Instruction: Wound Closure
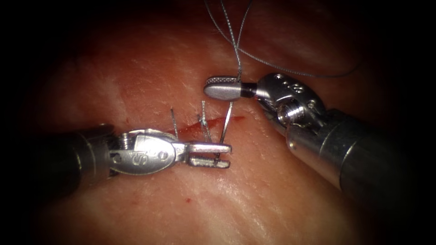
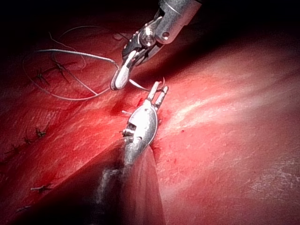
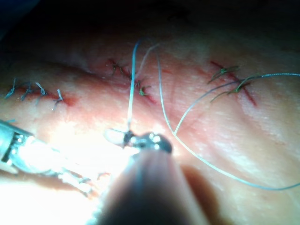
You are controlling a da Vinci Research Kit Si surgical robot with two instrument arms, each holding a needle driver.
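Right claw grips the needle near its thread (image 1: 236, 54) end while left claw (image 1: 210, 154) sits open, empty, needle spotted between the two.

left tool (image 1: 210, 154): silver, "S" stamp | right tool (image 1: 222, 87): serrated jaws, dark shaft

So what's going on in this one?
Bench suturing on the tissue. The right hand is shut on the needle near its thread end, and the thread runs up from its jaws and loops away across the tissue. The left hand sits with its jaws open just below the cut, close around the needle but holding nothing. A knot with short upright thread ends sits on the cut. I can make out the needle.
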